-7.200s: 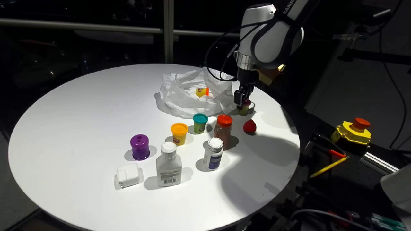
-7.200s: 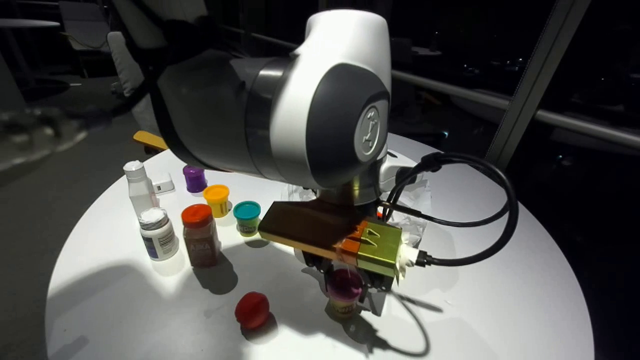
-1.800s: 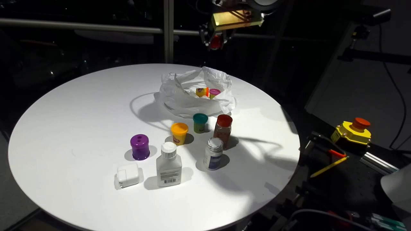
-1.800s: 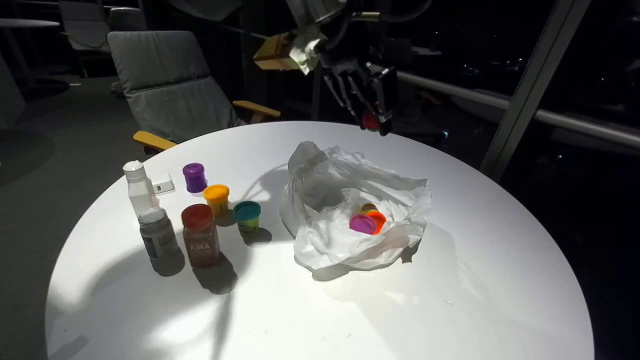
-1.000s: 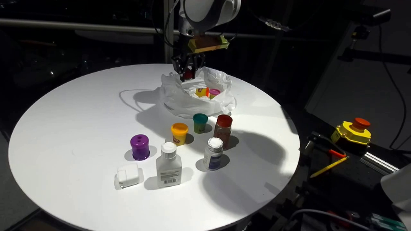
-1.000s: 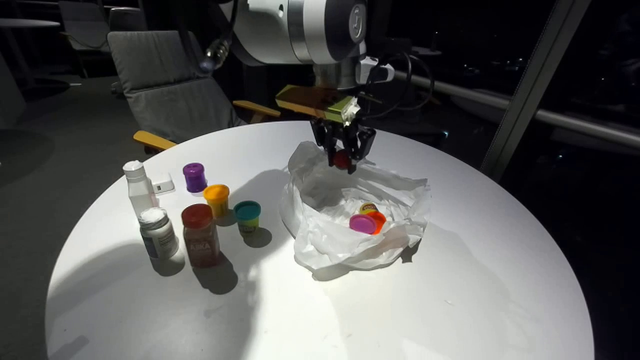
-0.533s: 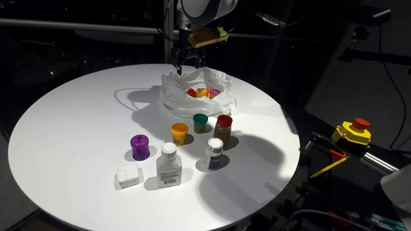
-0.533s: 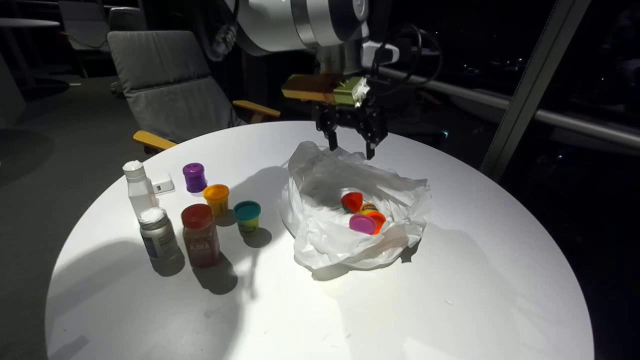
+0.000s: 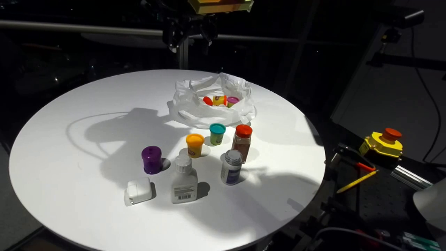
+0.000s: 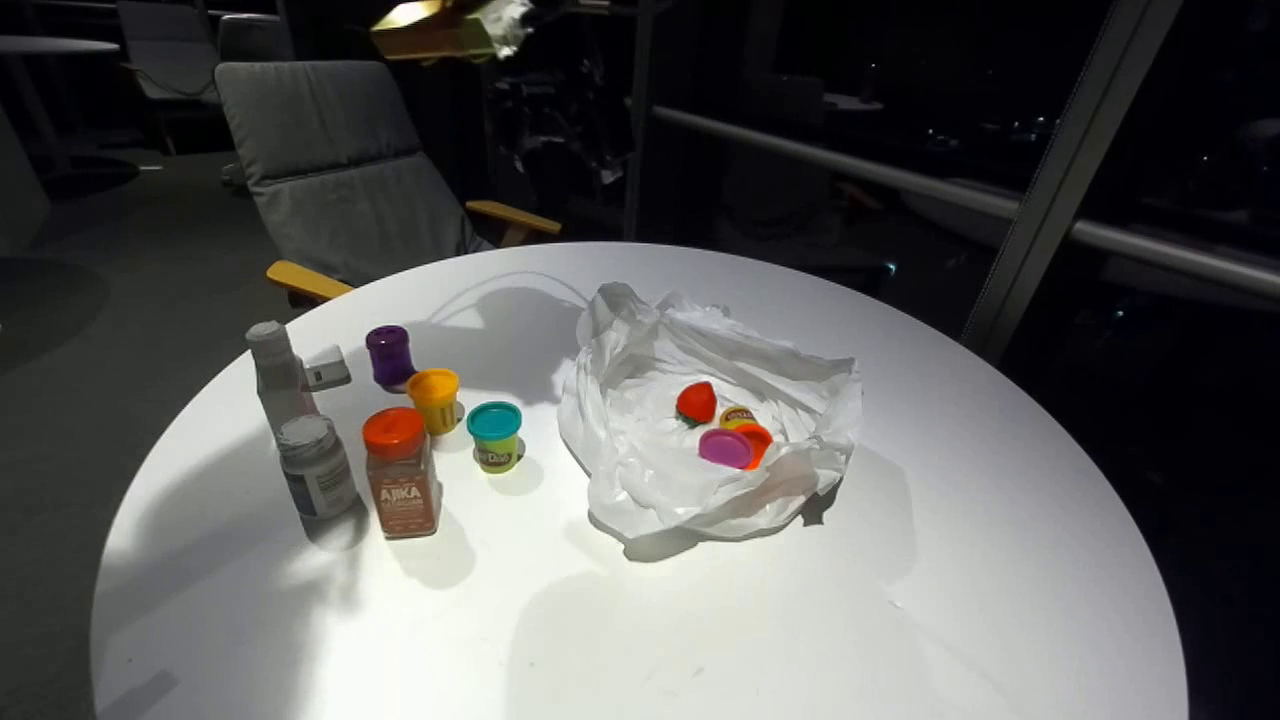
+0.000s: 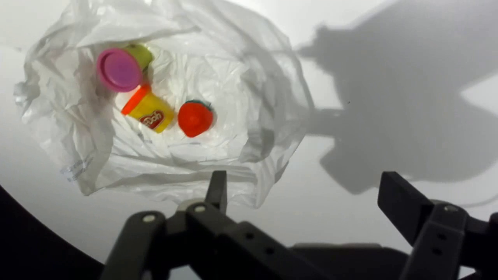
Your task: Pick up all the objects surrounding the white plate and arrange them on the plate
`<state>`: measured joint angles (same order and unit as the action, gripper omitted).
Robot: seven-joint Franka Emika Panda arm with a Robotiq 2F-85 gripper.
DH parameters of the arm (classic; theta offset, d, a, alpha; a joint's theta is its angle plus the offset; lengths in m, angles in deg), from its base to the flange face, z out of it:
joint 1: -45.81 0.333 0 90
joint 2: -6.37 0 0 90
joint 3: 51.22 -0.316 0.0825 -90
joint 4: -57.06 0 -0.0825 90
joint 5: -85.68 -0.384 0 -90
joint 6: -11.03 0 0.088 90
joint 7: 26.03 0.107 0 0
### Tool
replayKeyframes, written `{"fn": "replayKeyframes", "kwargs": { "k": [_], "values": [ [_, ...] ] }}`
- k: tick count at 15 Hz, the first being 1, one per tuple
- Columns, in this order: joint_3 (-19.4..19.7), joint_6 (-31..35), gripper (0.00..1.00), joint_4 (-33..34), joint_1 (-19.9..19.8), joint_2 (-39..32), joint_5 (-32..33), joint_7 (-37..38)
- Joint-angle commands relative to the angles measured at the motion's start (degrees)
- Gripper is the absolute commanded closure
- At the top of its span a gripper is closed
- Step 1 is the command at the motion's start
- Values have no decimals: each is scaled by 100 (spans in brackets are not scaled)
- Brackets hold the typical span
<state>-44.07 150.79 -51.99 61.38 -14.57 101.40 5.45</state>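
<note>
A round white table [image 9: 62, 181] dominates, a gray chair [image 10: 320, 170] beyond it in an exterior view. A crumpled white plastic bag [image 10: 640, 480] sits open on the table. The gripper [image 11: 304, 190] hangs higher and well apart from it, jaws spread wide. Standing upright are a tall white bottle [image 9: 184, 188] and a red-capped jar [image 9: 243, 141], the jar partly blocked in an exterior view by a white pill bottle [image 9: 231, 172]. A purple container [image 9: 152, 160], a yellow-orange tub [image 9: 194, 145] and, nearest the bag, a teal-lidded tub [image 9: 217, 134] also stand. Inside the bag, a magenta-lidded tub [image 11: 122, 69] tilts near an orange-lidded tub [image 11: 149, 111] on its side. A white block [image 9: 140, 190] lies near the tall white bottle; a red strawberry [image 11: 195, 119] rests in the bag.
</note>
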Motion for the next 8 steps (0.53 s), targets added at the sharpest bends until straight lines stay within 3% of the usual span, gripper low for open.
{"fn": "replayKeyframes", "kwargs": {
  "k": [1, 5, 8],
  "values": [
    [-130, 128, 0, -868, 186, 529, 212, 940],
    [-188, 97, 0, -1204, 84, 340, 288, 1581],
    [-245, 77, 0, -1206, -98, 17, 89, 1524]
  ]
}}
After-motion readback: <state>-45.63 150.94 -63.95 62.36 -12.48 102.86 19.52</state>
